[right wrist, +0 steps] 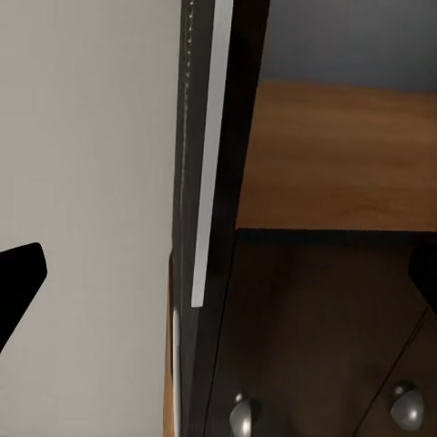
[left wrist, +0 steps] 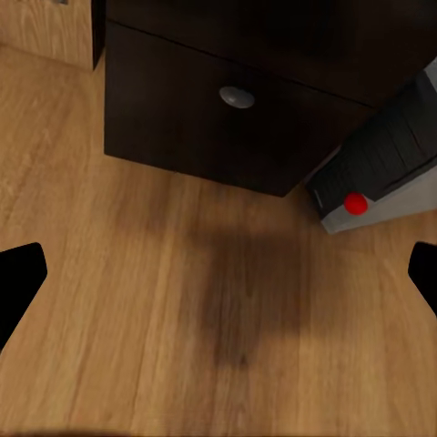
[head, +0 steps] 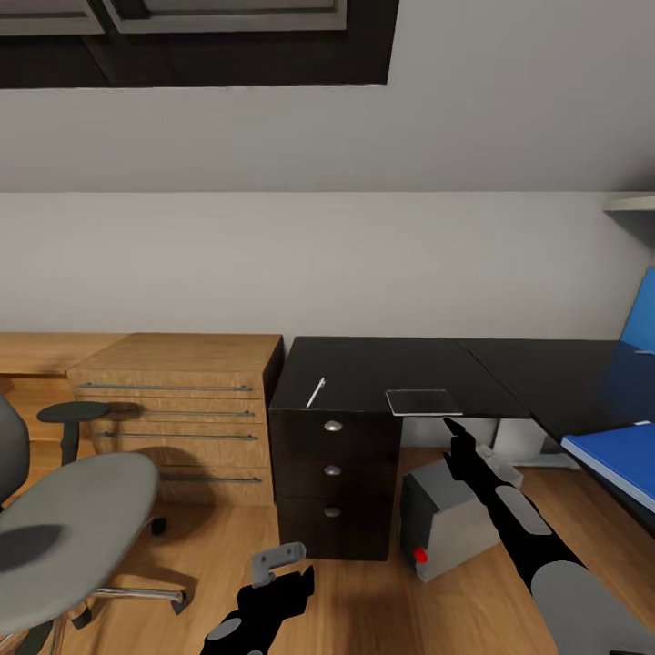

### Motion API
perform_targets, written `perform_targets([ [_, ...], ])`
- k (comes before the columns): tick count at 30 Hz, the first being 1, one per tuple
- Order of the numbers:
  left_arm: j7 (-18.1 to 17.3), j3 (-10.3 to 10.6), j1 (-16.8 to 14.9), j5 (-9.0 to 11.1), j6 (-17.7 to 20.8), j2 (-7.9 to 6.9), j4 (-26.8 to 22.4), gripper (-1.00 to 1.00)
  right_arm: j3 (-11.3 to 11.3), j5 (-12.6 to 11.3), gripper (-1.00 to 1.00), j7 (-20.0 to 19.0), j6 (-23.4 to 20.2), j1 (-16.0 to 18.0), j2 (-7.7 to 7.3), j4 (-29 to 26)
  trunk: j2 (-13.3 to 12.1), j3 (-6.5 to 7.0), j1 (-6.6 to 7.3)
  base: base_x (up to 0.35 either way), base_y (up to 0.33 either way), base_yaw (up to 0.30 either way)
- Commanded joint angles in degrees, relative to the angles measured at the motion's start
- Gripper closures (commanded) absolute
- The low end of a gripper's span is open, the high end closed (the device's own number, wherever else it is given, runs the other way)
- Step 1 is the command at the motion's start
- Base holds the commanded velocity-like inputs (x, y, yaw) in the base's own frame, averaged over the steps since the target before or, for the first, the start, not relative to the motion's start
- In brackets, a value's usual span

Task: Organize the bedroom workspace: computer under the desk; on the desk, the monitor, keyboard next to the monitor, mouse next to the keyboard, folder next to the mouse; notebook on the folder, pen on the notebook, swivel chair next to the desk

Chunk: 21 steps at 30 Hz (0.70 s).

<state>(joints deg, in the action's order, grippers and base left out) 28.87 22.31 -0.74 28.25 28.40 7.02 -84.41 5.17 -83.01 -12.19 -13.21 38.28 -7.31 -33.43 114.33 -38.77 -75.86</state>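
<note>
I saw a glossy black desk [head: 382, 364] with metal drawer knobs [head: 333, 425], a matt light-wood dresser [head: 182, 364] with metal bar handles, a smooth wood-plank floor [left wrist: 137, 300], a grey cloth-look swivel chair [head: 73, 509], and a grey plastic-look computer [head: 446, 523].

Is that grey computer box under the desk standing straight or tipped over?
Standing straight. The computer stands upright on the floor under the black desk, its red button low at the front.

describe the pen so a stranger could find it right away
Start at the black desk against the wall, then go to its left end above the drawers. The pen lies there, a thin white diagonal stick, unlike the flat notebook to its right.
</note>
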Motion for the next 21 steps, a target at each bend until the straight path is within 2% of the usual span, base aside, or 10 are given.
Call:
perform_targets([
  [1, 0.6, 0.1, 0.0, 0.6, 0.1, 0.00, -0.1, -1.00, 0.2, -0.4, -1.00, -0.1, -0.4, 0.0, 0.03, 0.0, 0.0, -0.06, 0.00, 0.052, 0.000, 0.000],
  [8, 0.5, 0.1, 0.0, 0.6, 0.1, 0.00, 0.0, -1.00, 0.2, -0.4, -1.00, 0.0, -0.4, 0.0, 0.10, 0.0, 0.0, -0.06, 0.00, 0.190, 0.000, 0.000],
  [21, 0.8, 0.1, 0.0, 0.4, 0.0, 0.01, 0.9, -1.00, 0.2, -0.3, -1.00, 0.1, -0.4, 0.0, 0.11, 0.1, 0.0, -0.06, 0.00, 0.104, 0.000, 0.000],
])
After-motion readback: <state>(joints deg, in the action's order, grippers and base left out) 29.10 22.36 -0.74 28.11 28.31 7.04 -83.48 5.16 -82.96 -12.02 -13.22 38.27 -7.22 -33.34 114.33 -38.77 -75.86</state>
